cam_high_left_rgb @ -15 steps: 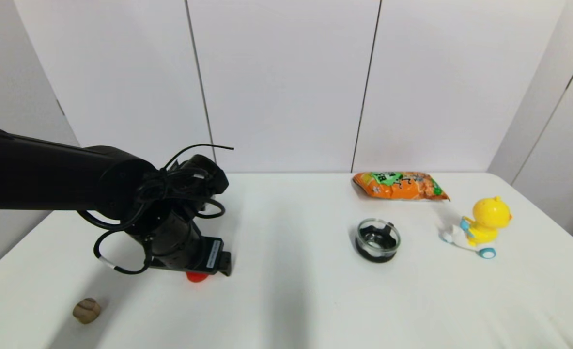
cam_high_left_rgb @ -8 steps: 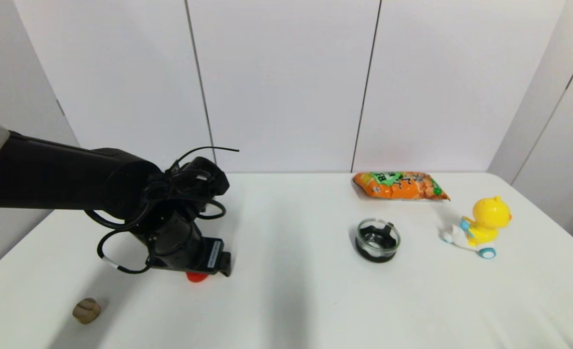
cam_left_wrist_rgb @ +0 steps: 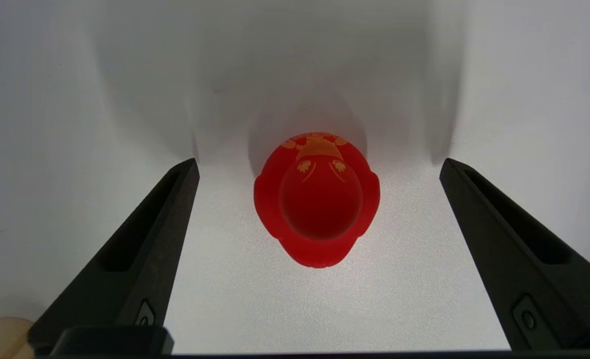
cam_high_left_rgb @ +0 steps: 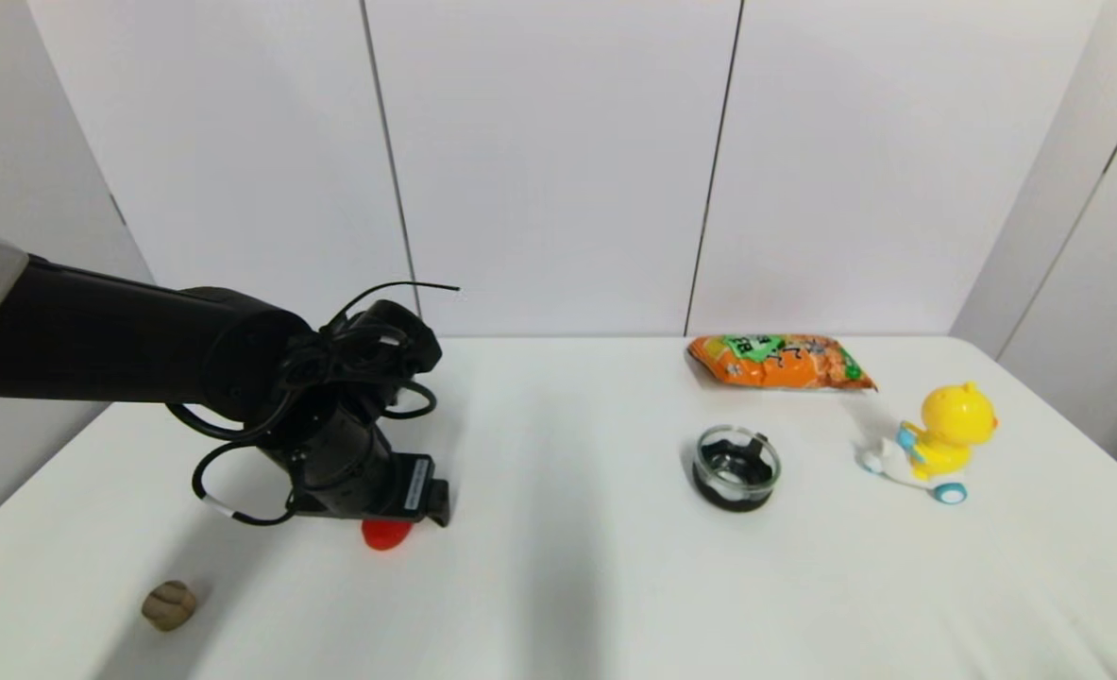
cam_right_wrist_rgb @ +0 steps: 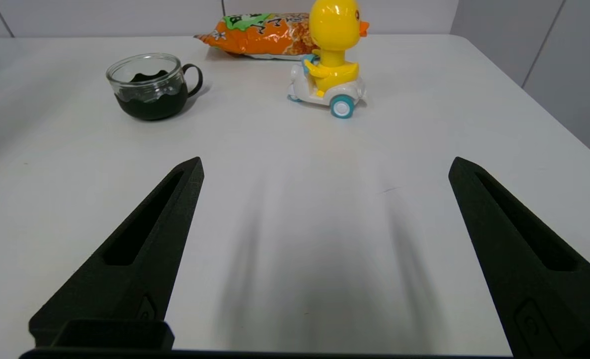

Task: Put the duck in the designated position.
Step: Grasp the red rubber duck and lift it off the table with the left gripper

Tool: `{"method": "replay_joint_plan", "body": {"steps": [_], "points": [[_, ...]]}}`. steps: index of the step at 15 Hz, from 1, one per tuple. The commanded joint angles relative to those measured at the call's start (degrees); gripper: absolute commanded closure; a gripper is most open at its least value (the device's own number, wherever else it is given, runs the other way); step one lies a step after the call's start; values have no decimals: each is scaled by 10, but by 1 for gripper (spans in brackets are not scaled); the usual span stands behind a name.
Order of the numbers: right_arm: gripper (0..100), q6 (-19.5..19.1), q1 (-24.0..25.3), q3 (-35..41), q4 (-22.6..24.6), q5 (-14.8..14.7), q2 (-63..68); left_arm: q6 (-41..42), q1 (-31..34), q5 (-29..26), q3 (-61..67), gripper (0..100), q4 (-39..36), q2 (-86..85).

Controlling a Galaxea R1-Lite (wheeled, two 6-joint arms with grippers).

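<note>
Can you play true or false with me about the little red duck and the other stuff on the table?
1. The left gripper is squeezing the small red rubber duck. False: its fingers stand wide apart, not touching the duck.
2. The duck sits on the white table. True.
3. The glass cup with a black bottom lies tipped over. False: it stands upright.
4. The yellow duck toy on a white scooter is right of the cup. True.
5. The right gripper holds the orange snack bag. False: it is open, holding nothing.
</note>
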State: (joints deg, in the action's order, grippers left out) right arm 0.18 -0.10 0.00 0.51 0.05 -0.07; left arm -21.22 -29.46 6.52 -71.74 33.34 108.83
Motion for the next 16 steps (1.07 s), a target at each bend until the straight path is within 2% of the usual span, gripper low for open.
{"method": "replay_joint_plan", "body": {"steps": [1,15,16], "points": [[0,0,0,0,0,0,1,-2,4,0,-1,0,3,-1],[0,0,0,0,0,0,1,-15,4,0,1,0,17,-1],[0,0,0,0,0,0,1,-15,4,0,0,100,17,0]]}}
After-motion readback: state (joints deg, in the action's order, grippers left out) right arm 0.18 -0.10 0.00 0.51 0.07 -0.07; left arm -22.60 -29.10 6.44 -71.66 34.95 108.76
